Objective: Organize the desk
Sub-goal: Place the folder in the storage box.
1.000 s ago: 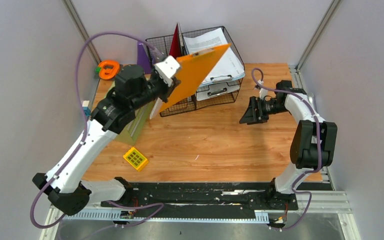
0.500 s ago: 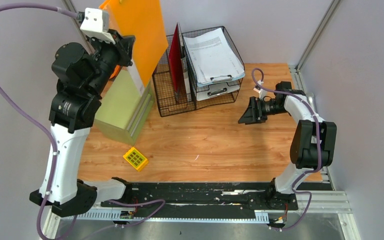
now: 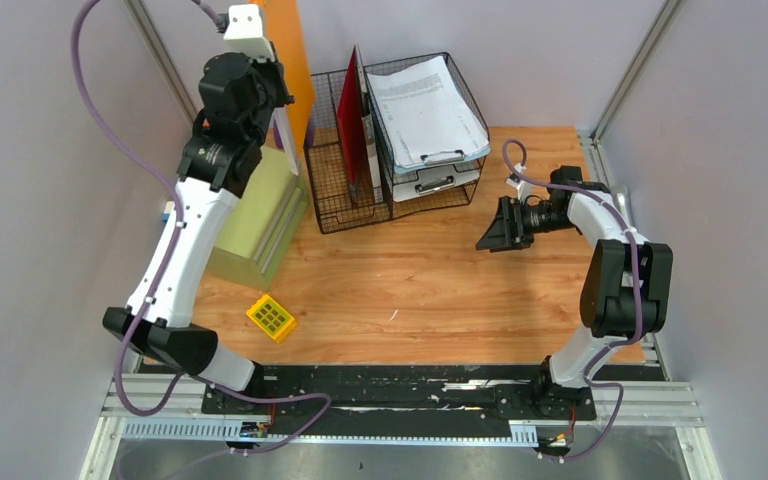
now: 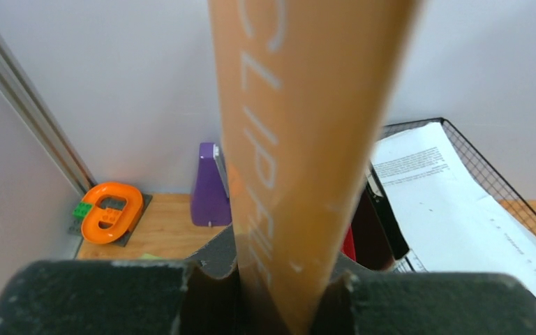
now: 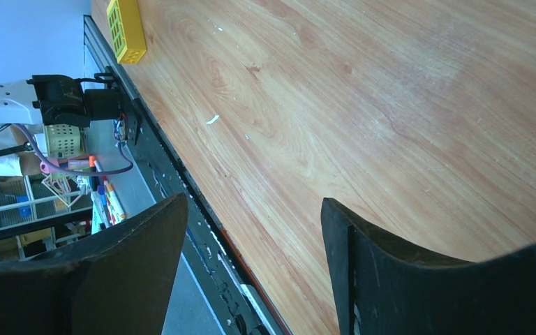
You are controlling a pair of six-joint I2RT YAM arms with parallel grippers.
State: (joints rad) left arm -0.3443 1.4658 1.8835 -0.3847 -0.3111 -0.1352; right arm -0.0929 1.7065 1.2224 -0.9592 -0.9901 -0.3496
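Observation:
The desk [image 3: 430, 280] is a light-brown wood tabletop. My left gripper [image 3: 265, 90] is raised at the back left, above a green binder [image 3: 255, 215], and is shut on an orange clipboard [image 3: 295, 60] that stands upright, edge-on, beside the wire file rack [image 3: 345, 195]. In the left wrist view the clipboard [image 4: 300, 139] rises from between the closed fingers of that gripper [image 4: 279, 300]. My right gripper [image 3: 490, 228] hovers open and empty over the right side of the desk [image 5: 391, 105], its fingers [image 5: 363, 265] wide apart.
The wire rack holds a red folder [image 3: 352, 110]; a wire tray with papers [image 3: 425, 105] adjoins it. A yellow block [image 3: 271, 317] lies front left. An orange ring toy [image 4: 112, 209] and a purple stand [image 4: 208, 185] sit in the back-left corner by the wall.
My left arm swung the clipboard from lying tilted over the rack up and left, then back toward the rack, now upright and edge-on. The right arm has not moved.

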